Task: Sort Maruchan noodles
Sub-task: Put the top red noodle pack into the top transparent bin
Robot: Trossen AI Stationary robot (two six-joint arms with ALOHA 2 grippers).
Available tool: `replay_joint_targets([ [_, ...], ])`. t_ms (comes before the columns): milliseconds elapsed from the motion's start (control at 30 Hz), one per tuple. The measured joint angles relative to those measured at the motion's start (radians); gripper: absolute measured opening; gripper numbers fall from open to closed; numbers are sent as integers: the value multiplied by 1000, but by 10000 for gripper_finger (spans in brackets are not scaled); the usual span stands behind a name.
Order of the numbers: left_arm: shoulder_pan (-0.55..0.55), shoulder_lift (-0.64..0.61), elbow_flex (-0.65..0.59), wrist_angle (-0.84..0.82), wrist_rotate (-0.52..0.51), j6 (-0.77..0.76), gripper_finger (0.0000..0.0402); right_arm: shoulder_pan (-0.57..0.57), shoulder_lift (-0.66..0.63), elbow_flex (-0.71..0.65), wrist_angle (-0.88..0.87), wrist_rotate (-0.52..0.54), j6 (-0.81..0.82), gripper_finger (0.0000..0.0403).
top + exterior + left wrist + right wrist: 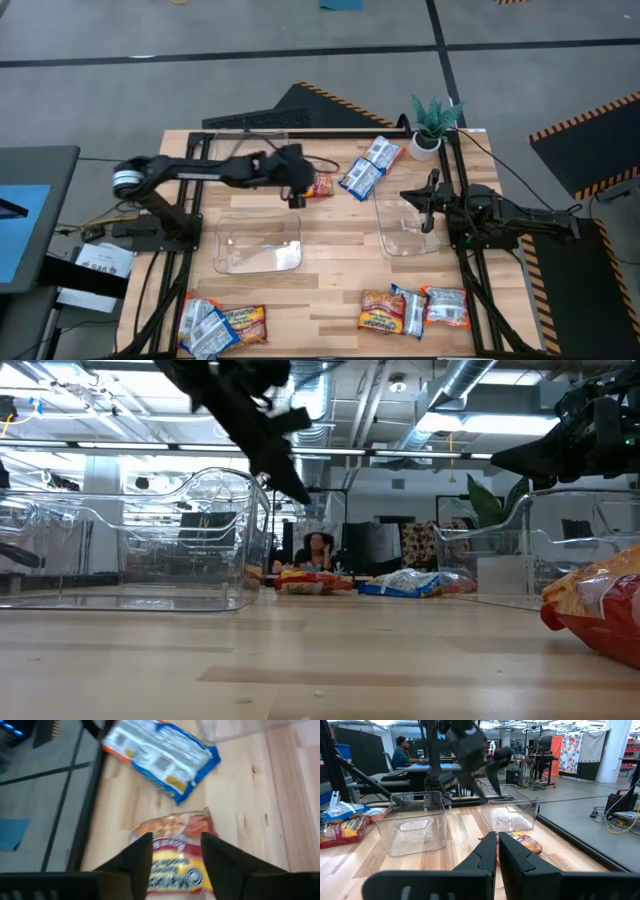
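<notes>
Wooden counter (340, 255) fills the high view, with two clear bins (258, 243) at its middle, both looking empty. Noodle packets lie in clusters: three at seven o'clock (222, 323), three at five o'clock (412, 307), blue ones at one o'clock (368, 168). The left gripper (296, 194) hangs at twelve o'clock over a red-and-orange packet (322, 186). The right gripper (428, 203) waits at three o'clock above the right-hand bin (408, 225).

Low view: both bins stand bare, packets beyond them.

Left wrist view: the jaws stand parted, straddling that packet (176, 855) without pinching it; a blue packet (162, 757) lies just beyond.

Right wrist view: its jaws are closed, empty.

Sorting looks barely begun; every packet seems still to go.
</notes>
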Motion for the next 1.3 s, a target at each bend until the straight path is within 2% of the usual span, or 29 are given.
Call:
replay_joint_targets([
  [133,-26,106,49,-22,-16,-8,203,0,0,0,0,0,0,43],
  [267,-36,167,54,-9,-21,-27,217,0,0,0,0,0,0,43],
  [467,-29,223,54,13,-70,-25,219,0,0,0,0,0,0,43],
  [1033,40,263,52,53,66,-71,219,0,0,0,0,0,0,43],
  [1300,50,357,55,89,49,-68,219,0,0,0,0,0,0,43],
])
